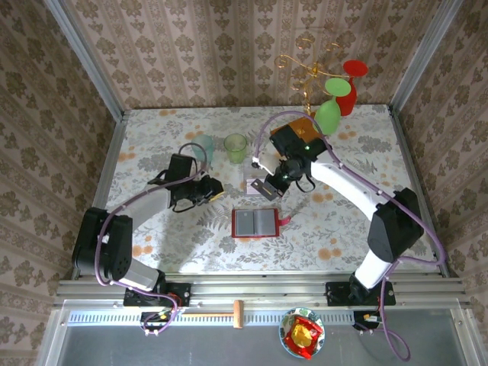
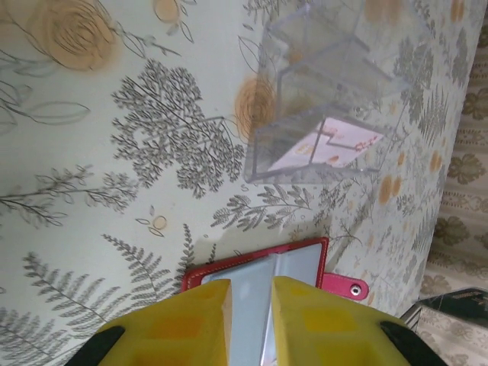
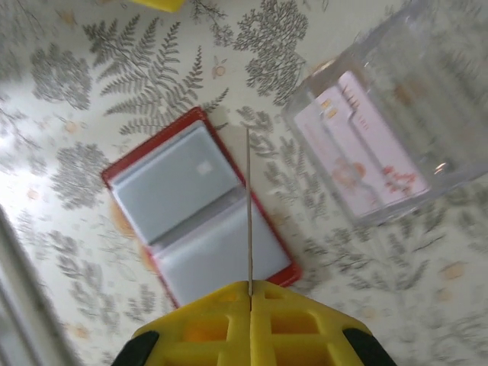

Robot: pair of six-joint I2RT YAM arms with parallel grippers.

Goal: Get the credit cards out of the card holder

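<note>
- Table [image 1: 152, 145], under a fern-and-flower cloth, carries everything. The work sits mid-table, within reach of both arms.
- Clear box [image 3: 396, 107] stands near the card holder on its far side and looks like the pick-up spot, since a pink-and-white card [image 3: 358, 152] still lies inside.
- Card holder [image 3: 191, 221] lies spread open and flat on the cloth, grey sleeves up and red tab to one side, so its pockets can be reached from above.
- Right gripper [image 3: 250, 293] is clenched on a credit card [image 3: 248, 206], seen edge-on as a thin line standing out of the fingers. It hangs by the clear box, beyond the holder's far edge, and was likely just taken from the box.
- Left gripper [image 2: 252, 297] hovers near the holder's edge with its fingers a little apart, grasping nothing. It is probably placed there to steady the holder.
- Sleeves look mostly blank. A pale mark in one panel may be another card, but the blur leaves that unsettled.
</note>
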